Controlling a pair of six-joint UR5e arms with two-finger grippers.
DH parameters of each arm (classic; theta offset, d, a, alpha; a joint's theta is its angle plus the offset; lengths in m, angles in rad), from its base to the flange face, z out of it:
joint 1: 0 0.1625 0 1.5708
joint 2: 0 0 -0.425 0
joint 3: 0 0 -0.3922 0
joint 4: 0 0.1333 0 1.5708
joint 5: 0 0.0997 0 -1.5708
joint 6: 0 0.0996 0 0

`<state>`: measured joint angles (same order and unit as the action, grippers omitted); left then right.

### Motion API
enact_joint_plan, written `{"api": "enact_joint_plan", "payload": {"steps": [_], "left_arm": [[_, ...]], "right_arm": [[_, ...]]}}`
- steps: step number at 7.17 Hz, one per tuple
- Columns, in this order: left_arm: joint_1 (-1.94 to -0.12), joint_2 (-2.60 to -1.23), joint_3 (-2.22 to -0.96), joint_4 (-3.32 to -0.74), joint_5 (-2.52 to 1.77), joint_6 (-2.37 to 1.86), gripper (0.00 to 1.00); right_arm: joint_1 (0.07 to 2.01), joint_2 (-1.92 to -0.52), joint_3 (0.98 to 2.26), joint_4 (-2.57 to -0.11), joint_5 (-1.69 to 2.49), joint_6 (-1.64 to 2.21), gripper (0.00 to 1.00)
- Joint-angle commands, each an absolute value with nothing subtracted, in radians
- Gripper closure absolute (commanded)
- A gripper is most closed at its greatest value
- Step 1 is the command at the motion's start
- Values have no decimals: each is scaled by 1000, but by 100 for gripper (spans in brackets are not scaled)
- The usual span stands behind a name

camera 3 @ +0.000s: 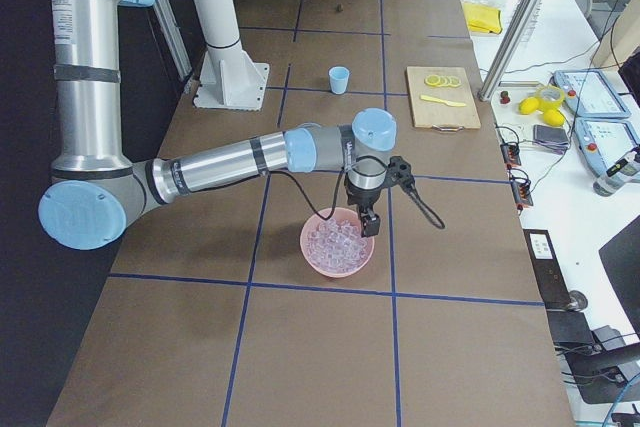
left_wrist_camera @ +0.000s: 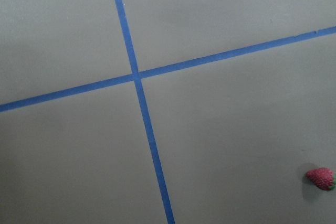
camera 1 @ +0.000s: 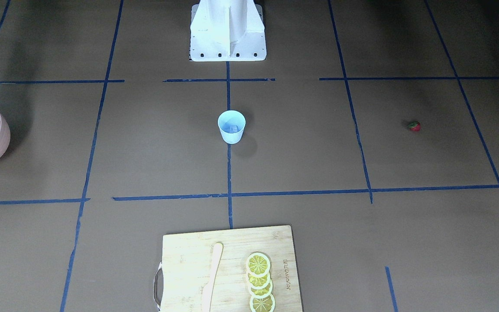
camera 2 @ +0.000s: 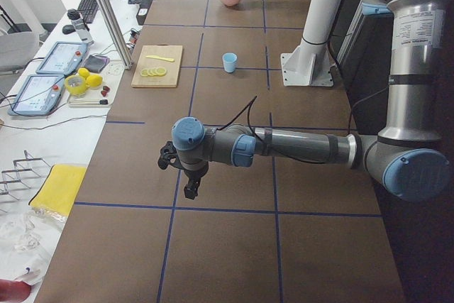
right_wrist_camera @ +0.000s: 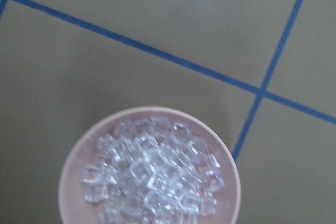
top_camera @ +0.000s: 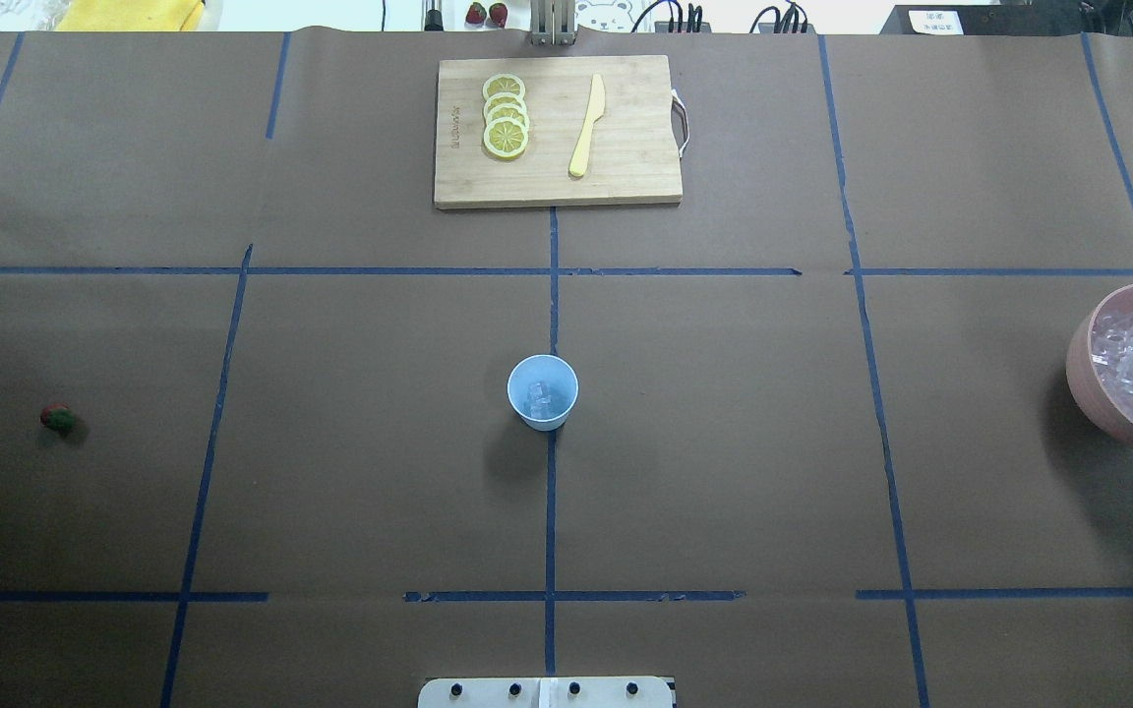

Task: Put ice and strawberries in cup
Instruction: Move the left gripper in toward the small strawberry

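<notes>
We begin at the right gripper [camera 3: 366,228], which shows only in the side views. There it points straight down over the pink bowl [camera 3: 312,255], low above its rim. Its jaws are spread wide, and they hold nothing. Directly below them the bowl is heaped with ice [right_wrist_camera: 152,179], small clear cubes piled to the rim. In the right wrist view the bowl fills the lower edge, and no fingers appear.

The left gripper [camera 2: 190,189] also shows in a side view alone. It hangs off the end of the outstretched arm, pointing down above the brown table [top_camera: 350,472], and its jaws stand wide open. Nothing is visibly held in them. The strawberry [left_wrist_camera: 321,178] lies on the bare paper near these jaws, off to one side, at the lower right corner of the left wrist view. It rests on its side, apart from the crossing blue tape lines [left_wrist_camera: 137,75].

Well away from both pairs of jaws, between them at the table's middle, the light-blue cup [top_camera: 543,391] stands upright on a tape line. An ice cube [top_camera: 539,395] sits inside it.

Farthest out, beyond the cup, lies the cutting board [top_camera: 626,147]. It carries overlapping lemon slices [top_camera: 506,116] and a wooden knife [top_camera: 587,126] beside them.
</notes>
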<state>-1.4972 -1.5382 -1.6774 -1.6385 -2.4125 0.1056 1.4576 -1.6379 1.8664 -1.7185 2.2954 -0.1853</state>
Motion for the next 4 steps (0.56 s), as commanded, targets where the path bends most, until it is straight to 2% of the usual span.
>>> {"api": "enact_joint_plan", "payload": {"steps": [1, 4], "left_arm": [[-1493, -1552, -1666, -1666, -2413, 103, 0], [-1488, -1557, -1678, -1670, -2414, 104, 0]], "right_arm": [[1584, -1730, 1815, -1717, 2296, -224, 1], [1629, -1778, 1816, -1713, 2295, -256, 1]]}}
